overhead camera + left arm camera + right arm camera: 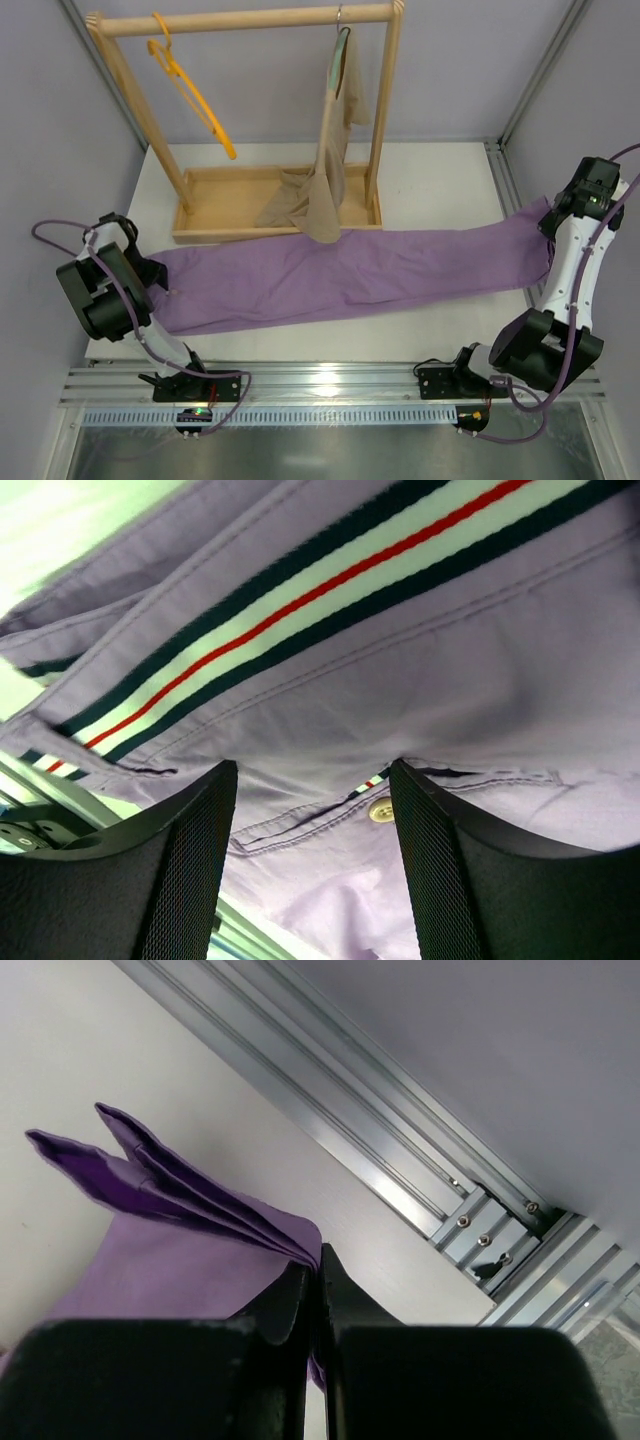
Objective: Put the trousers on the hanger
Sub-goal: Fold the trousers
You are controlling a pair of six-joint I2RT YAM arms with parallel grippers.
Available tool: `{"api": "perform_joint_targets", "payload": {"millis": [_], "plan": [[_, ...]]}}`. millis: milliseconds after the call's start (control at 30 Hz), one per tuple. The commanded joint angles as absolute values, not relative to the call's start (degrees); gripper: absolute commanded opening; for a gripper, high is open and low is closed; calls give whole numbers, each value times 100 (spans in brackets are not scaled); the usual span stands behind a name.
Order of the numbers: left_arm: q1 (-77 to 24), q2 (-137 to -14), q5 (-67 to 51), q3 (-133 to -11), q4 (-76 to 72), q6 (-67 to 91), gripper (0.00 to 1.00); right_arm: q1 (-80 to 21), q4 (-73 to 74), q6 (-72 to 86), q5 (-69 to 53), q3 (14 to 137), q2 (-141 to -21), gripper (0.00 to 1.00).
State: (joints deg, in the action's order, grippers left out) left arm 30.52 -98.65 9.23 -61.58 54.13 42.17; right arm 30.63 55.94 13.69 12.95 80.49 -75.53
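Black fingers (pixel 190 880) of the left gripper (pixel 312 778) stand apart. Its wrist camera alone shows what lies past them: the waistband of the trousers (pixel 450 680), with one striped ribbon (pixel 300 600) in dark, white and red, and one pale button (pixel 380 809). Whether the fingers touch the cloth, I cannot tell. The right wrist view shows the right gripper (pixel 318 1260) pinched together on the folded leg hem, beside an aluminium rail (pixel 400 1150). From above, one pair of trousers lies stretched across the white bench (pixel 440 160) between two arms. One wooden rack (pixel 250 20) behind carries two hangers: the orange-yellow hanger (pixel 190 95), bare, and a grey-green one (pixel 342 38) with a beige garment (pixel 330 170).
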Motion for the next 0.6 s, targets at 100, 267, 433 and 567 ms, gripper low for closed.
{"api": "perform_joint_targets", "payload": {"millis": [100,267,433,567], "plan": [[3146,-9080,2141,-6494,5852,4841,64,3120,5045,1441,1020,7805,-7839,4],[3164,-8930,2189,-6311,6170,4983,67,3120,5203,1450,994,8051,-8095,4],[3182,-8868,1953,-5766,6100,5098,68,3120,5098,1450,835,7945,-8051,4],[3217,-8789,1924,-5573,6065,5019,69,3120,5045,1441,721,7866,-8033,4]]}}
